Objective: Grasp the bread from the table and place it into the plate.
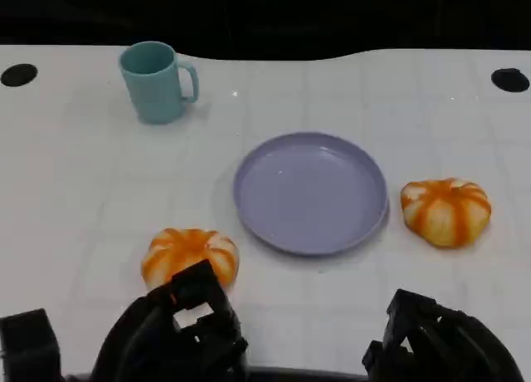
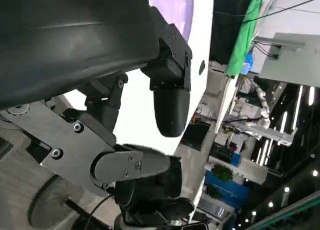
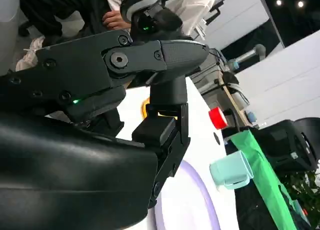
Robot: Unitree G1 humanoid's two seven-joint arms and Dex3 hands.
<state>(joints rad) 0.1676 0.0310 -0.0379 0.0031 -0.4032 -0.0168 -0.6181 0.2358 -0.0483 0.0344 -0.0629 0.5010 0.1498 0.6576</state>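
While both my hands hung over the table's (image 1: 75, 174) near edge, 2 bread rolls lay untouched: one (image 1: 190, 254) just beyond my left hand (image 1: 170, 336), the other (image 1: 445, 211) toward the right edge, beside the purple plate (image 1: 311, 193). My left hand's fingers were nearly closed, holding nothing; my right hand (image 1: 440, 345) likewise. A teal mug (image 1: 155, 81) stood near the far left.

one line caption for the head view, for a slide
Two breads flank an empty purple plate; both hands wait below.
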